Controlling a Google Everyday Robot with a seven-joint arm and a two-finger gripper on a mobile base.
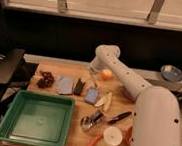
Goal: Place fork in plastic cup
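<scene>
My gripper (81, 85) hangs from the white arm (128, 82) over the back middle of the wooden table (76, 138), seen as a pale shape. The plastic cup (65, 85), pale blue, is left of it and nearer the front. I cannot make out the fork; it may be hidden at the gripper.
A green tray (38, 118) fills the front left. A brighter blue object (92, 94) and a pale wedge (105, 100) lie right of the gripper. A metal measuring cup (87, 121), black-handled knife (120, 116), white cup (112, 136), carrot (92, 144), orange ball (107, 73) and dark red cluster (46, 79) surround it.
</scene>
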